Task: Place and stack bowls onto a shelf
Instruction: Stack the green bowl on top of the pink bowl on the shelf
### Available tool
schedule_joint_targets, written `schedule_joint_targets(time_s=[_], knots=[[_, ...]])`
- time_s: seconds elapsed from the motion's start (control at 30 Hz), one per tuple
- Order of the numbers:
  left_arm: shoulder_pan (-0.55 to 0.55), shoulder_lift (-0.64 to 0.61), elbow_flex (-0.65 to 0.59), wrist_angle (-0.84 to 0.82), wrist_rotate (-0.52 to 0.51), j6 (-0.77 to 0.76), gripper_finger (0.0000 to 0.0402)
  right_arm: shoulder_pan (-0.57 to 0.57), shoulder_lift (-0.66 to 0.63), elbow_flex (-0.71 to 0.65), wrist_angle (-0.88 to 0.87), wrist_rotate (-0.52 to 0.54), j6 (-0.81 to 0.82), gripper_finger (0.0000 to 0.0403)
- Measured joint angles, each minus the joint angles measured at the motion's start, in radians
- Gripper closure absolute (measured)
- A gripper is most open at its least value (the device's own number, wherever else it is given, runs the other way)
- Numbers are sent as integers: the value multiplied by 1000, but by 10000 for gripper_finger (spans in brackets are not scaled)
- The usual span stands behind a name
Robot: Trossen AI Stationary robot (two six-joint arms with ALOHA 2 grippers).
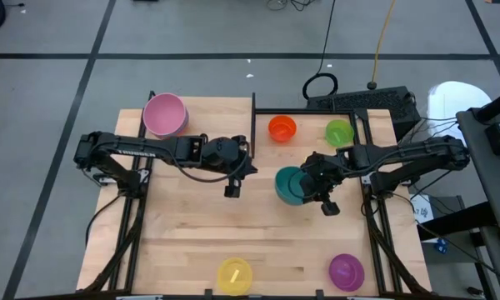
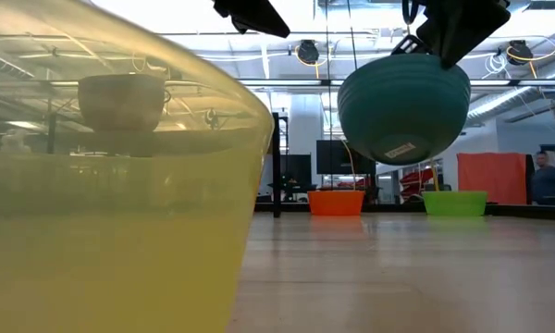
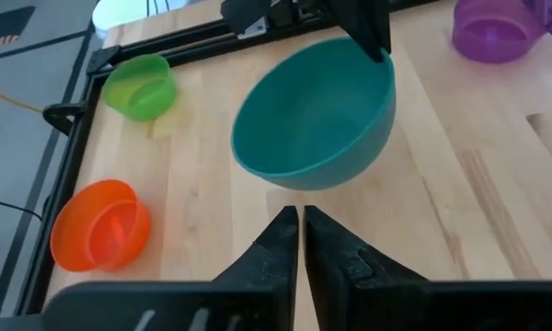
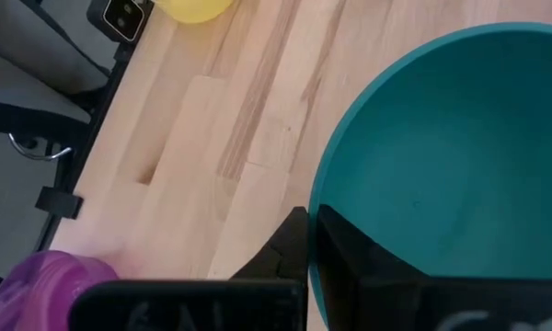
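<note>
Table (image 1: pixel 183 225), seen from above. Far-left bowl (image 1: pixel 164 114) sits at the far left corner. Right of the upright bar (image 1: pixel 253 125), two far bowls stand side by side: inner (image 1: pixel 282 128), outer (image 1: pixel 339 132). Centre bowl (image 1: pixel 290 185) hangs above the table, on the right gripper (image 1: pixel 305 185); the left gripper (image 1: pixel 232 190) lies to its left. Near-middle bowl (image 1: pixel 234 275) and near-right bowl (image 1: pixel 346 271) sit at the near edge.

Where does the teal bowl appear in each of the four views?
High view: teal bowl right of centre, at the right gripper.
Low view: upper right, lifted off the table.
Left wrist view: centre.
Right wrist view: fills the right side, rim between the fingers.
Shared landmark: purple bowl in the high and both wrist views.
</note>
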Motion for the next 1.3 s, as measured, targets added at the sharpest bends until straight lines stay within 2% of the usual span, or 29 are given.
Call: schedule_joint_targets(time_s=[0.13, 0.27, 0.4, 0.53, 0.83, 1.3], knots=[[0, 0, 0, 8, 1, 6, 357, 0, 0, 0, 1, 0, -21, 402], [0, 1, 0, 85, 3, 5, 336, 0, 0, 0, 16, 0, -24, 402], [1, 1, 0, 166, 53, 41, 320, 0, 0, 19, 21, 3, -58, 403], [1, 1, 0, 168, 83, 156, 325, 0, 0, 96, -23, 50, -130, 403], [1, 2, 0, 209, 165, 350, 342, 0, 0, 212, -220, 49, -247, 403], [-5, 111, -1, 294, 167, 538, 350, 1, 109, 292, -366, -9, -313, 403]])
